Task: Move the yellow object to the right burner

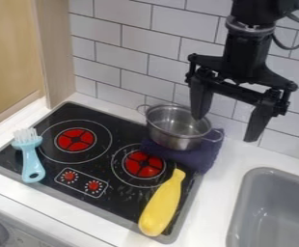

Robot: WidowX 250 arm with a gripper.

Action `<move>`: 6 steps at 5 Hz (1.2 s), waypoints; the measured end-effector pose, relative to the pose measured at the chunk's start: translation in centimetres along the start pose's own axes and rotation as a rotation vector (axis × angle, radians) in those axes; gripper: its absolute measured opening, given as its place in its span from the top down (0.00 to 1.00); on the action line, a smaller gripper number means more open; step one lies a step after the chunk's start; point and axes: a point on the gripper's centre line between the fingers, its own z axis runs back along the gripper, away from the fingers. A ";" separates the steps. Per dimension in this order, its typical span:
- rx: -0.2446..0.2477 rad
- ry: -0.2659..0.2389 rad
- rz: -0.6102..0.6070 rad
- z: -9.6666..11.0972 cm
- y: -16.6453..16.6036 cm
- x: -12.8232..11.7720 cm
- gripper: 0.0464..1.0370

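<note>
Ok so gripper (226, 126) held high, upper R of view, pointed approx straight down, fingers (201, 99) spread wide apart. One tip seen over pot (178, 128), other btwn pot & sink (237, 212). Yellow squash-shaped obj (162, 205) laid at slant on stove's (123, 202) front R corner, thin end just beside R burner (143, 164) tbh.

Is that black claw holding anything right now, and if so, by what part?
No, nothing is held: the gripper hangs with its fingers spread and only air between them. The yellow squash lies on the stove.
</note>
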 end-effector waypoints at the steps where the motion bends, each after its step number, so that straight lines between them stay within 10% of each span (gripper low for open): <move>1: 0.017 0.062 0.004 -1.5 0.3 -1.4 0.04; 6: 0.021 0.090 0.003 -7.3 2.5 -6.4 0.04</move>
